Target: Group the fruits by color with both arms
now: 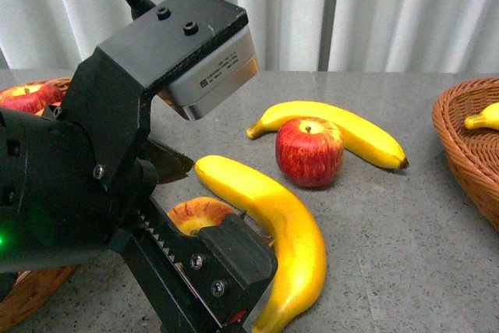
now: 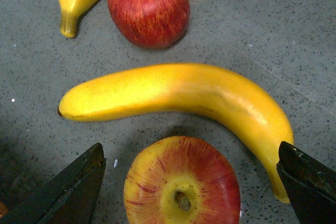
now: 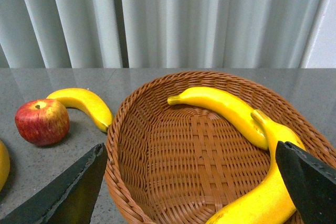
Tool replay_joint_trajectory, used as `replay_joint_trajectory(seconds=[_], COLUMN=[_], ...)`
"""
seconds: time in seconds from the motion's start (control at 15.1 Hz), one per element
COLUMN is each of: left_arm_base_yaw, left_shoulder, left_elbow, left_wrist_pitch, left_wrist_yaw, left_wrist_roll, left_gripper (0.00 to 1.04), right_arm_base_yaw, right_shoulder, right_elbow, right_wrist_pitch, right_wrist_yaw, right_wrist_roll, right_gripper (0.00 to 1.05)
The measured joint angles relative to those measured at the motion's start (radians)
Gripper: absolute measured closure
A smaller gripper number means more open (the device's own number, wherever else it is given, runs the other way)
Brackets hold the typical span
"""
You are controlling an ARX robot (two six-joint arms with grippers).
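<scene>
Left pincer (image 2: 190, 153) spread wide, one black toothed jaw on each side of the glossy red-and-yellow apple (image 2: 181, 184) near the front edge of the grey speckled tabletop (image 1: 405, 239), neither jaw touching it; a long curved yellow banana (image 2: 178, 90) lies just beyond; a second red apple (image 1: 309, 151) sits mid-tabletop beside another yellow banana (image 1: 343, 126); right pincer (image 3: 189, 150) released too, hanging over the brown wicker basket (image 3: 131, 124) at the right edge, two bananas (image 3: 226, 106) inside.

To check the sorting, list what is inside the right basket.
A banana and a second banana lie inside the basket; nothing else shows there. Its near corners are covered by the right pincer, so those cannot be checked.
</scene>
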Motion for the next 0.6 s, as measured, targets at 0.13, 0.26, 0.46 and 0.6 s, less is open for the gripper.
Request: replay_joint_trajectory(seconds=[0.13, 0.26, 0.46, 0.6], left_arm_base_yaw=[0.020, 0.027, 0.028, 0.024], left_shoulder=[0.053, 0.091, 0.100, 0.098], left_elbow=[-0.008, -0.010, -0.010, -0.010], left_wrist_pitch=[0.030, 0.048, 0.058, 0.058], left_wrist_yaw=[0.000, 0.023, 0.028, 0.033], left_wrist_roll=[-0.003, -0.003, 0.003, 0.009], left_gripper=[0.07, 0.07, 0.14, 0.36], right_arm_base_yaw=[0.000, 0.000, 0.000, 0.000], right_shoulder=[0.000, 0.000, 0.000, 0.000], right_elbow=[0.000, 0.000, 0.000, 0.000], right_wrist_pitch=[0.000, 0.000, 0.000, 0.000], right_wrist_yaw=[0.000, 0.000, 0.000, 0.000], right_wrist_roll=[0.000, 0.000, 0.000, 0.000], right_gripper=[0.06, 0.06, 0.06, 0.06])
